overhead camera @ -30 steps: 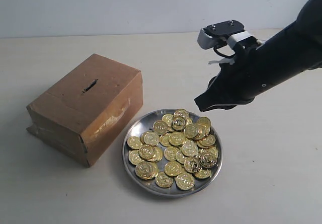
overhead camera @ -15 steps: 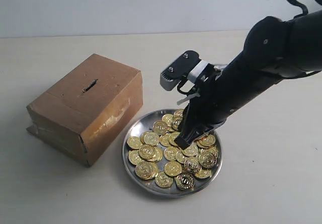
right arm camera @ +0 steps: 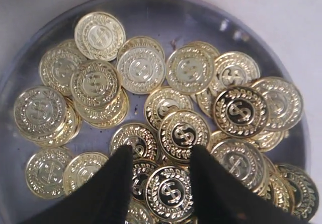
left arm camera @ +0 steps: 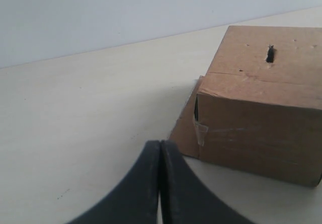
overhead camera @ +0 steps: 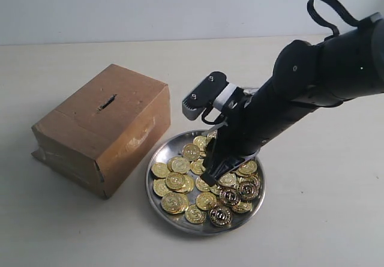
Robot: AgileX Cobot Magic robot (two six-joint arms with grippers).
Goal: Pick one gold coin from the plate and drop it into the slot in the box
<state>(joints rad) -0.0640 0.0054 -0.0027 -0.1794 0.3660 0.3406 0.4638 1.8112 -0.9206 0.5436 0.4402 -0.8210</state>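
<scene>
Coins point(overhead camera: 179, 183) of shiny gold, each stamped with a dollar sign inside a wreath, lie heaped in the round shallow silver metal plate point(overhead camera: 170, 145), several overlapping one another. The plate rests on the pale tabletop point(overhead camera: 72, 231), just beside the brown rectangular cardboard box point(overhead camera: 102, 132). The box's short dark slot point(overhead camera: 107, 103) sits in the middle of its top face, with nothing in it.

The right gripper point(overhead camera: 208, 177), on its black-sleeved arm, reaches down into the plate near the middle of the heap. In the right wrist view its two black fingers stand apart over the coins point(right arm camera: 141, 70), and one dark-centred coin lies in the gap at the right gripper point(right arm camera: 161, 154); no coin is clamped. Bare plate point(right arm camera: 166, 17) shows beyond the heap.

The left gripper point(left arm camera: 160, 147) has its dark fingers pressed together, with nothing between them. It sits well above the table, near a corner of the box point(left arm camera: 261, 118) and apart from it, with the slot point(left arm camera: 270, 54) in sight on top
</scene>
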